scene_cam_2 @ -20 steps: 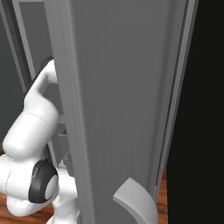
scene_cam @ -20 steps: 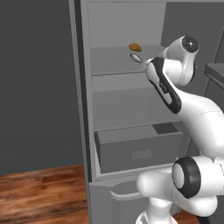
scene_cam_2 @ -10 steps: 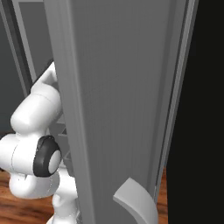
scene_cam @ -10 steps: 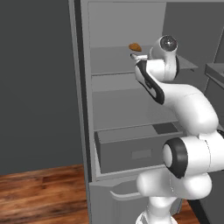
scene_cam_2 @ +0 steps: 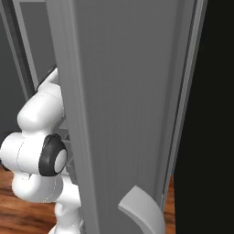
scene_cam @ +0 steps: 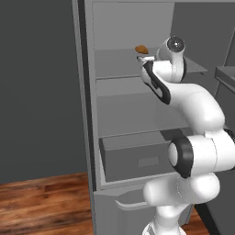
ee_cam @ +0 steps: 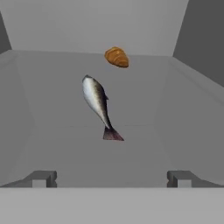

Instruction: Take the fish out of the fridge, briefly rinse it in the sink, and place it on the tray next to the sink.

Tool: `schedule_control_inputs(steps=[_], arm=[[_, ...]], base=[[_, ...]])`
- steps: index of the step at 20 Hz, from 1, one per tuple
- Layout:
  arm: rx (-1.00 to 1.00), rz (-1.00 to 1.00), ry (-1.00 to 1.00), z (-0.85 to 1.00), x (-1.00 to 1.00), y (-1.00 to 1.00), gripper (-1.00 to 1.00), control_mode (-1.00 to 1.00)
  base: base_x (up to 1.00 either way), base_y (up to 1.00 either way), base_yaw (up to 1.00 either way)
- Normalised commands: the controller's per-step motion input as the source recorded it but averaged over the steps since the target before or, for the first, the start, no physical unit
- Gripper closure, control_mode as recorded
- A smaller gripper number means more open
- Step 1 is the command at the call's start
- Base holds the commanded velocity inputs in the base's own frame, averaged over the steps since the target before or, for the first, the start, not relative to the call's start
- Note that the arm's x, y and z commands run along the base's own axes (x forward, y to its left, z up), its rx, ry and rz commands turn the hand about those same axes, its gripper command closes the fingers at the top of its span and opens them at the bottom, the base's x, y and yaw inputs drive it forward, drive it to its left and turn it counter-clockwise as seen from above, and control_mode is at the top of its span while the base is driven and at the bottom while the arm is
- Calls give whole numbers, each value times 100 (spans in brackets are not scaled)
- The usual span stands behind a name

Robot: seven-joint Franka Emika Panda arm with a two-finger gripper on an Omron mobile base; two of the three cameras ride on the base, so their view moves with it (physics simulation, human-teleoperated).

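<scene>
We are reaching into the fridge (scene_cam: 137, 119) with our gripper (ee_cam: 111, 178) spread apart, aiming at the fish (ee_cam: 98, 104) lying mid-frame on the shelf, needing to advance and close around it.

Upper fridge shelf (ee_cam: 175, 113), pale grey, flat. Fish (ee_cam: 98, 104) lies on it mid-shelf, head toward back wall, tail toward front. Orange-brown lump (ee_cam: 116, 57) sits on it near back wall, just beyond fish, apart from it.
</scene>
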Motion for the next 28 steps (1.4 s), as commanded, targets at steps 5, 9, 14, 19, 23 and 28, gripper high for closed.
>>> schedule_control_inputs(steps=[5,9,14,19,23,28], arm=[[0,0,1,0,34,-4,-100,-100],[0,0,4,0,49,0,-100,-100],[0,0,5,0,50,0,-100,-100],[0,0,5,-7,45,0,-100,-100],[0,0,8,-21,22,1,-100,-100],[0,0,5,-24,17,3,-100,-100]], base=[[0,0,0],[0,0,0],[0,0,0],[0,0,0],[0,0,0],[0,0,0]])
